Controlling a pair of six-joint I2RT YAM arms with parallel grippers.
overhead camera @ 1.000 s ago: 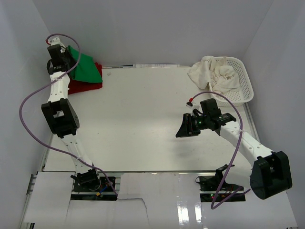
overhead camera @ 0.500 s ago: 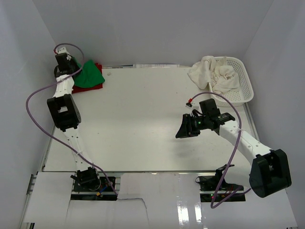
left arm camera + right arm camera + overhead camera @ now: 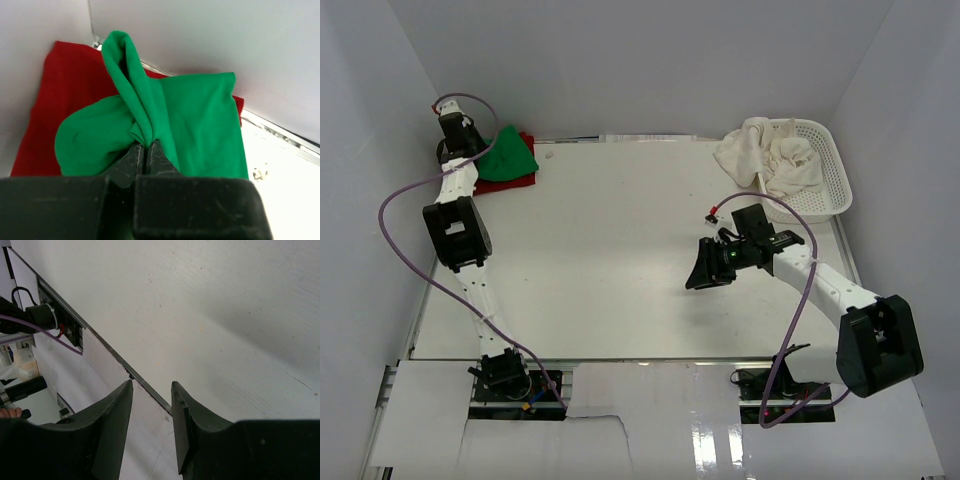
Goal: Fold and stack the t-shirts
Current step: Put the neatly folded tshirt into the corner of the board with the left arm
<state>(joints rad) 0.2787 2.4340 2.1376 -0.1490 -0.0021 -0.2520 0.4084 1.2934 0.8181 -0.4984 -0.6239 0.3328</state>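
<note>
A bright green t-shirt point(image 3: 507, 158) lies bunched on a red t-shirt point(image 3: 516, 181) in the far left corner of the table. My left gripper point(image 3: 472, 152) is shut on a pinched fold of the green t-shirt point(image 3: 150, 115), which rises in a ridge over the red t-shirt point(image 3: 55, 95). My right gripper point(image 3: 700, 272) hangs open and empty above the middle right of the table; its fingers point(image 3: 112, 427) frame bare table. Cream-white t-shirts point(image 3: 765, 155) are heaped in the basket and spill over its left rim.
A white plastic mesh basket point(image 3: 833, 180) stands at the far right. The enclosure walls stand close behind the red and green shirts. A metal strip point(image 3: 100, 340) runs along the table's near edge. Purple cables loop off both arms.
My left gripper has come down and slightly toward the front with the green t-shirt, which has bunched into a smaller heap on the red one. My right arm has barely shifted.
</note>
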